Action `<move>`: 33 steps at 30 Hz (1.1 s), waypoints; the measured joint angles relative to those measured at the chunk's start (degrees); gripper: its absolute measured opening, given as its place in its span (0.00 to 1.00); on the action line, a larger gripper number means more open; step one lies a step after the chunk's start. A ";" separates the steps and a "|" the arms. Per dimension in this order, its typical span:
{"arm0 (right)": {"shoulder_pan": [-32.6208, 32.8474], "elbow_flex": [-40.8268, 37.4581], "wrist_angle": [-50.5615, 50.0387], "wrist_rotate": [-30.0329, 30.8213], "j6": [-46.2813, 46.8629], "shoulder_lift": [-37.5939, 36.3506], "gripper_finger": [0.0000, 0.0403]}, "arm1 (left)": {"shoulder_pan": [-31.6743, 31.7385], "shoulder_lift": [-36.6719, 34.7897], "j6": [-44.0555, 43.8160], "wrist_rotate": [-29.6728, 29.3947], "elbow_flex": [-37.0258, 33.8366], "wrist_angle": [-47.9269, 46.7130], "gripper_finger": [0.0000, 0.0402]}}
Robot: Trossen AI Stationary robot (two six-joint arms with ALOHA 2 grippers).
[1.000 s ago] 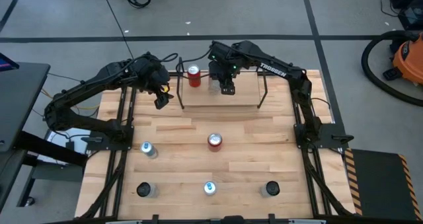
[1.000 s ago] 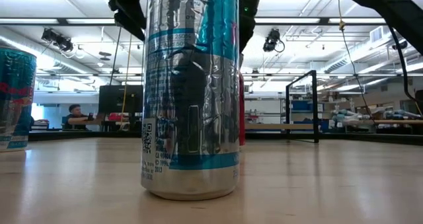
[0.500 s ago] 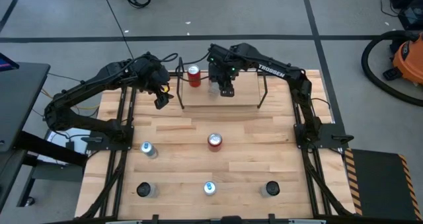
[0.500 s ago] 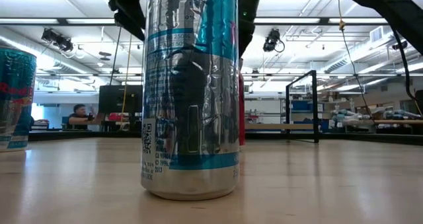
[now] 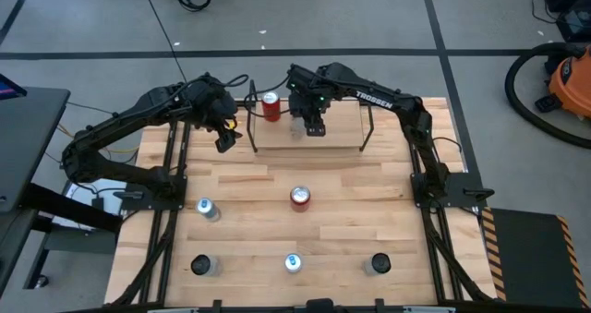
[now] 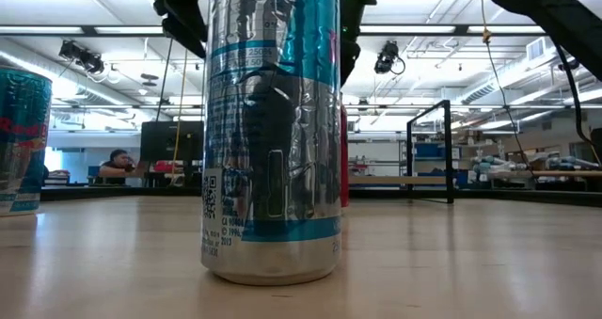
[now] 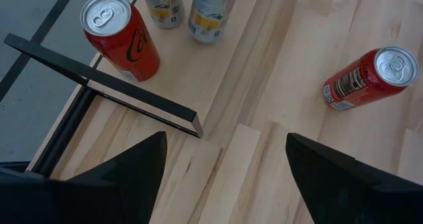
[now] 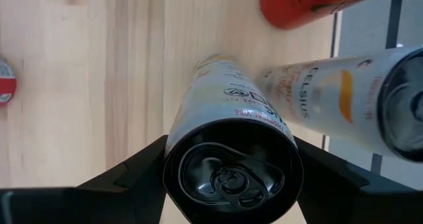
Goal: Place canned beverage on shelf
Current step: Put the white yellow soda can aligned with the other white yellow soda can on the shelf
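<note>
1. Left gripper (image 5: 224,139): hangs over the table's back-left area, just beside the left end of the shelf (image 5: 305,138); jaws wide open, nothing between them.
2. Red can (image 5: 271,105): upright on the shelf board, left portion.
3. Right gripper (image 5: 312,124): over the shelf, right of the red can; jaws part open around a white can (image 8: 228,145), standing upright beside a second white can (image 8: 344,95).
</note>
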 joint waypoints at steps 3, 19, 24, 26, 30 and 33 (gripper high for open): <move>-0.04 -0.11 0.08 -0.06 -0.11 0.33 0.68 | -0.01 0.00 -0.02 0.01 0.00 0.00 0.78; -0.44 0.39 -0.48 -0.10 -0.24 1.36 0.71 | -0.01 -0.02 0.04 0.01 0.00 -0.03 0.78; -0.44 0.42 -0.48 -0.10 -0.24 1.38 0.71 | 0.01 -0.02 0.04 -0.01 0.00 -0.03 0.78; -0.44 0.42 -0.50 -0.10 -0.24 1.40 0.72 | -0.01 0.00 0.04 0.01 0.00 -0.03 0.78; -0.44 0.42 -1.40 0.47 -0.54 1.40 0.74 | 0.01 -0.01 0.04 0.00 0.00 -0.03 0.78; -0.44 0.32 -3.17 2.56 -0.67 1.64 0.74 | 0.01 -0.01 0.04 -0.01 0.00 -0.03 0.78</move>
